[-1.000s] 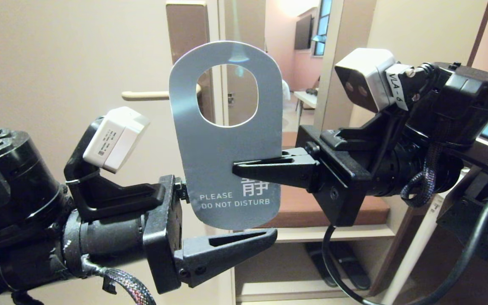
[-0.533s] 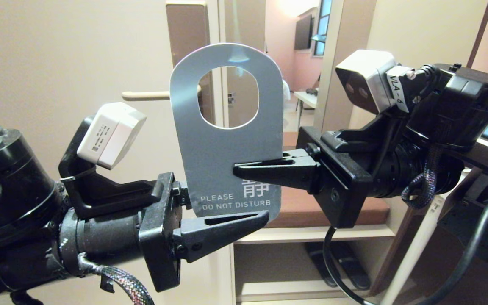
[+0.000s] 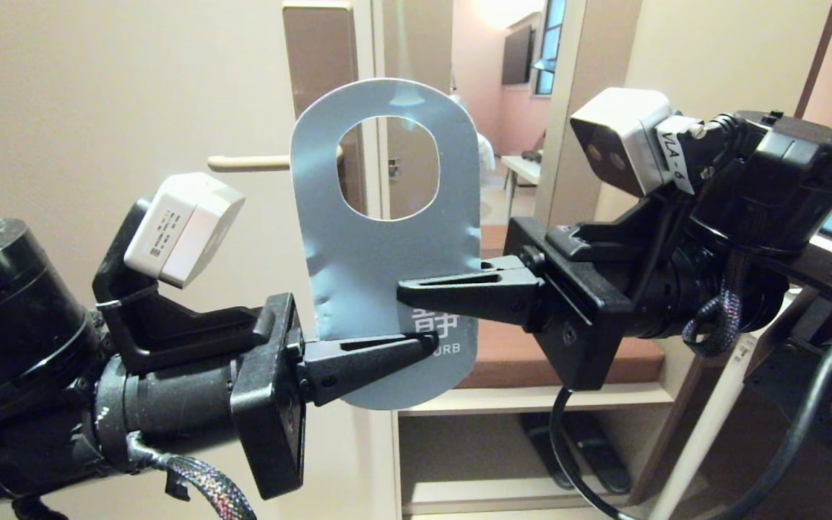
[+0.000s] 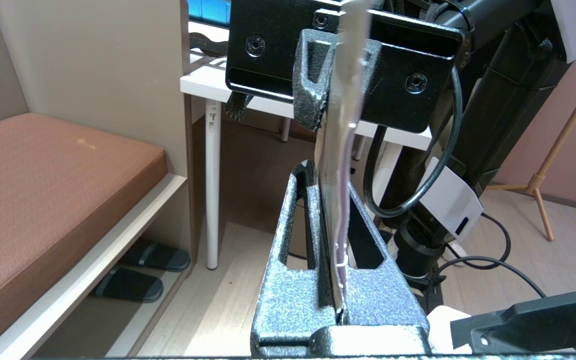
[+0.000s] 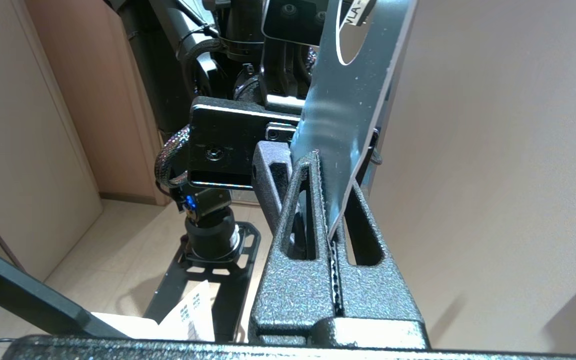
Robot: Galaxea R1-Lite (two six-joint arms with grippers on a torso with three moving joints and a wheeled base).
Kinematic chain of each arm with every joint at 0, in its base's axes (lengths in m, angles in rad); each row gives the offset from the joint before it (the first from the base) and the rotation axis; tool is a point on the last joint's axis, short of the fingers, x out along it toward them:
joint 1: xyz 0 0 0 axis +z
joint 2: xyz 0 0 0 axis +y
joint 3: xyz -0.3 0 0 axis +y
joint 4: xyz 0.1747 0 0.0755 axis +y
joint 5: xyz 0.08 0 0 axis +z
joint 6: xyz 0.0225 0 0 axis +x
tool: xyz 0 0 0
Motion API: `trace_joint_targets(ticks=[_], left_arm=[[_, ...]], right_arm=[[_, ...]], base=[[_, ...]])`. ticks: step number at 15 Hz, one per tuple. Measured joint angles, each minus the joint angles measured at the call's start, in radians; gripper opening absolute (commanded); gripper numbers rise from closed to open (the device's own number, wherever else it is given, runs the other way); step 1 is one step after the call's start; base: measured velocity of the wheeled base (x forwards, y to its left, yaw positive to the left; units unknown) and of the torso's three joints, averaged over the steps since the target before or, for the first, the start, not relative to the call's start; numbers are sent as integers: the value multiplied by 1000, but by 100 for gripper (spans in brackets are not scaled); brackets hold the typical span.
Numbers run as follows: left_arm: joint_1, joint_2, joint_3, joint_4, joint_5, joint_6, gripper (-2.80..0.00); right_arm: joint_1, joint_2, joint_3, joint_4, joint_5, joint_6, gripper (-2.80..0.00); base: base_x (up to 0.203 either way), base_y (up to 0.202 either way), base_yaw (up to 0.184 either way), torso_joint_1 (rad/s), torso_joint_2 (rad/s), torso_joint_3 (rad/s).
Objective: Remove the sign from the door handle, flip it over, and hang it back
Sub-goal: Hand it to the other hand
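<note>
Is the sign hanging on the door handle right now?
No: the sign is off the door handle, pinched between the left gripper and the right gripper.

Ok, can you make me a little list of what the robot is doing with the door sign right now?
sign: blue-grey face toward the head camera, upright, off the handle
left end effector: shut on the sign's left edge, from the left
right end effector: shut on the sign's right side, above the printed words
door handle: beige lever behind the sign, nothing hanging on it
step: both arms hold the sign, not yet hung back
</note>
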State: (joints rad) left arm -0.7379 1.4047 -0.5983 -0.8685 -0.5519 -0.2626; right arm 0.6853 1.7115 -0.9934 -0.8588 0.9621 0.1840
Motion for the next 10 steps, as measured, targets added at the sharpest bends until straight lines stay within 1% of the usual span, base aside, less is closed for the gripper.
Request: trace_joint_targets(ticks=[2, 3, 4, 10], left_arm=[[0, 0, 1, 0, 0, 0, -280], [0, 0, 1, 0, 0, 1, -280], [0, 0, 1, 1, 0, 0, -280], [1, -3, 19, -1, -1, 0, -280]], right_arm=[[0, 3, 0, 0, -1, -1, -280], [0, 4, 0, -1, -1, -2, -193], [0, 4, 0, -1, -3, -2, 0], [-2, 6, 2, 0, -3, -2, 0]], base=[[0, 0, 0, 0, 0, 0], [0, 0, 0, 0, 0, 0], [0, 0, 0, 0, 0, 0], [0, 0, 0, 0, 0, 0]])
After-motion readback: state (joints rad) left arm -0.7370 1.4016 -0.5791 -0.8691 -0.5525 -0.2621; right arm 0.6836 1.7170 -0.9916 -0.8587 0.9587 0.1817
